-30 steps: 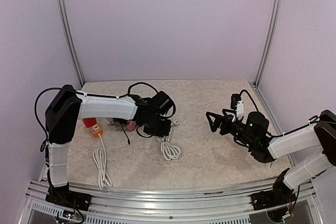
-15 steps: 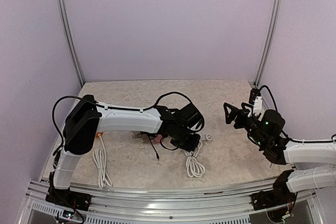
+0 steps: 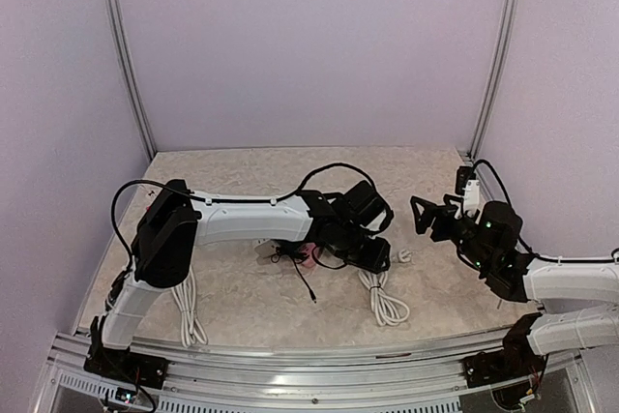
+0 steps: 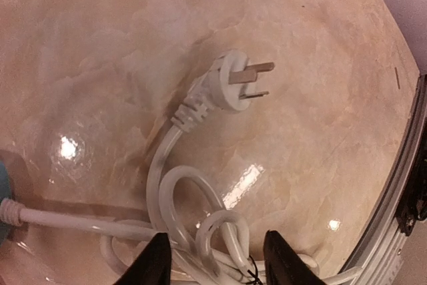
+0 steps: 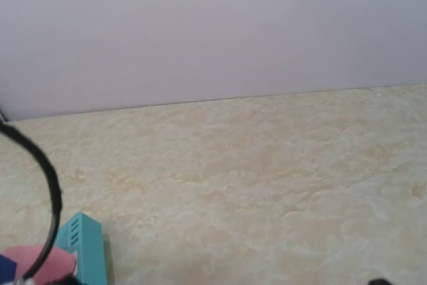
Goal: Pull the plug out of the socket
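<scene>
The white plug (image 4: 230, 85) lies free on the table with its bare prongs pointing right; in the top view the plug (image 3: 402, 256) sits just right of my left gripper (image 3: 377, 256). Its white cable (image 4: 177, 198) loops down between the fingers of my left gripper (image 4: 217, 237), whose jaws stand apart and open over the loops. A teal block with slots (image 5: 83, 248), apparently the socket, shows at the lower left of the right wrist view and as a blue edge (image 4: 3, 191) in the left wrist view. My right gripper (image 3: 418, 217) hovers open at the right, holding nothing.
The plug's coiled cable (image 3: 387, 302) lies in front of the left gripper. A second white cable (image 3: 189, 311) lies at the near left by the left arm's base. A pink object (image 5: 33, 259) sits beside the teal block. Metal frame posts stand at the back corners.
My left arm has swept right across the table, dragging plug and coil along, and its jaws have opened off the cable. The right arm has drawn back towards the right.
</scene>
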Available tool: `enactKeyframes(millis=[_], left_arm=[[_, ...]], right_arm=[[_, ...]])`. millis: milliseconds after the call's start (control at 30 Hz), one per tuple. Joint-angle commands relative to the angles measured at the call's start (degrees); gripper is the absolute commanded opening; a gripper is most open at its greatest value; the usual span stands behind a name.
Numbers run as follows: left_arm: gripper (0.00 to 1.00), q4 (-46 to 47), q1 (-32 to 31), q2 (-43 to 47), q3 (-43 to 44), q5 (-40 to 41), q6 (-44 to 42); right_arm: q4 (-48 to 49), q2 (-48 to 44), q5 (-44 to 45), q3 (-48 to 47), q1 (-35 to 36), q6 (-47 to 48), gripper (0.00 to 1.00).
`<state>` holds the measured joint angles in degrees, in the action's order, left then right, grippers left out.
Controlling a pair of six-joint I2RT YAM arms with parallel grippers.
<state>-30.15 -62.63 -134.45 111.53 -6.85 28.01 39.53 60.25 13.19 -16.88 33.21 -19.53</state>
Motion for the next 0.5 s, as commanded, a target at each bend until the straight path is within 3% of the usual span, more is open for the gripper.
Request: enactKeyframes(millis=[0,133,267,467], left_arm=[[0.59,2.81,1.63,2.93,-0.36,-1.21,-1.39],[0.76,4.01,2.95,8.34,-4.59,-0.28,-2.6],[0.97,8.8,4.43,17.23,-14.86,0.36,-3.43],[0.99,9.87,5.97,29.94,-24.13,5.03,-4.3]], right_arm=[[-3.37,-0.94,-0.69,-1.92,-0.6,1.3,1.0],[-4.72,-0.9,-1.49,-3.19,-0.6,1.97,1.0],[-4.52,0.72,-4.74,-3.82,-0.6,2.01,1.0],[1.17,5.59,-11.02,-3.79,-0.36,0.6,1.0]])
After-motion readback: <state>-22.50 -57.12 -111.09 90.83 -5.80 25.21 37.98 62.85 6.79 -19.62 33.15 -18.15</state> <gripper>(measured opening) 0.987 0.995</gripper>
